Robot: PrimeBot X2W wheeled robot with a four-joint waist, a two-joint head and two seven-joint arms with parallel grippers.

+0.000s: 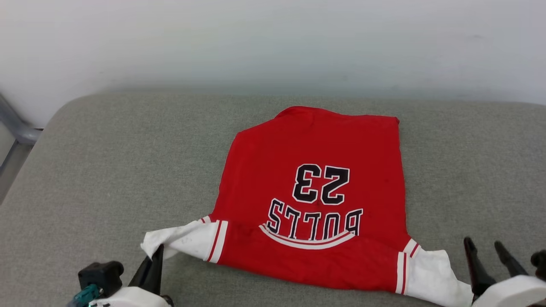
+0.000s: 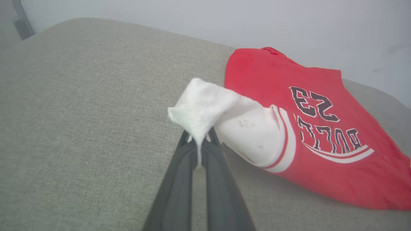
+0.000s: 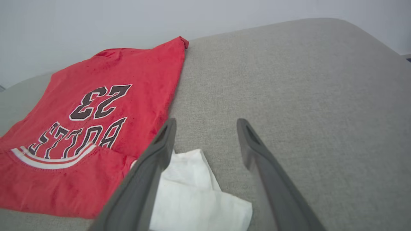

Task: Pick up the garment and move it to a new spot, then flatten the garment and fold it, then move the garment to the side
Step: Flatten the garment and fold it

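We log the garment [image 1: 315, 140] lying chest-up on the grey fabric cushion [image 1: 106, 162], hem toward the pale wall [image 1: 256, 38], with its "23" and lettering reading upside down in the head view. Our left gripper [image 2: 199, 146] is clenched on the tip of one white sleeve [image 2: 205, 106], which is bunched and pinched up at the fingertips. Our right gripper [image 3: 205, 128] is released, jaws spread wide, and the other white sleeve [image 3: 192, 189] lies loose on the cushion low between its fingers, not grasped.

You've got the garment [image 1: 315, 149] on the cushion [image 1: 106, 170], sleeves nearest you, left claw [image 1: 158, 251] at the left-side sleeve, right claw [image 1: 483, 244] just beside the right-side one.
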